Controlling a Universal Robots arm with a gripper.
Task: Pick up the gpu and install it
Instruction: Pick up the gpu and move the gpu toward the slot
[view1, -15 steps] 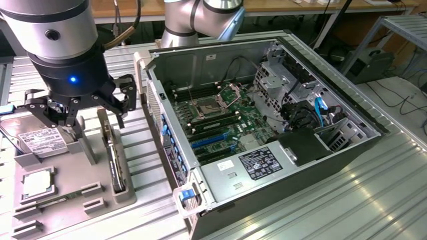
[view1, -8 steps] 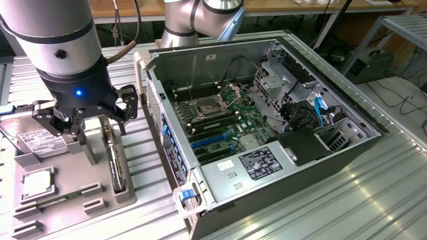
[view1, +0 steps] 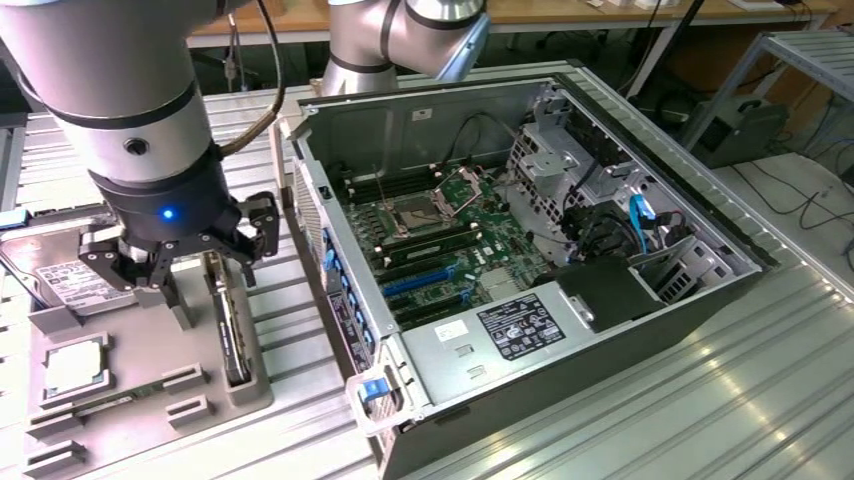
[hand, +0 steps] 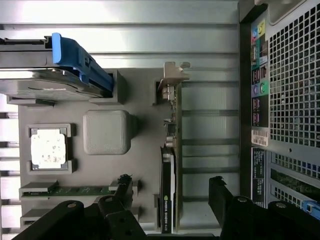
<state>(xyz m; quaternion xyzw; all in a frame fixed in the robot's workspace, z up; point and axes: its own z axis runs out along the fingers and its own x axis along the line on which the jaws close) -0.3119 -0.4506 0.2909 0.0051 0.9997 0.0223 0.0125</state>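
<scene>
The gpu (view1: 236, 345) stands edge-on as a narrow dark slab in a slot of the grey fixture tray (view1: 147, 400). My gripper (view1: 200, 290) hangs just above its far end, open. In the wrist view the gpu (hand: 169, 165) runs lengthwise, its silvery end bracket (hand: 173, 76) at the far end. My gripper (hand: 170, 187) straddles the card, with one black fingertip (hand: 123, 186) on each side and a clear gap to the card. Nothing is held.
The open computer case (view1: 534, 250) lies on its side at the exterior view's right of the tray, motherboard exposed; its rear panel (hand: 290, 100) is close beside the gpu. The tray also holds a hard drive (hand: 60, 80) with a blue handle, a square silver chip (hand: 48, 149) and a memory stick (hand: 80, 190).
</scene>
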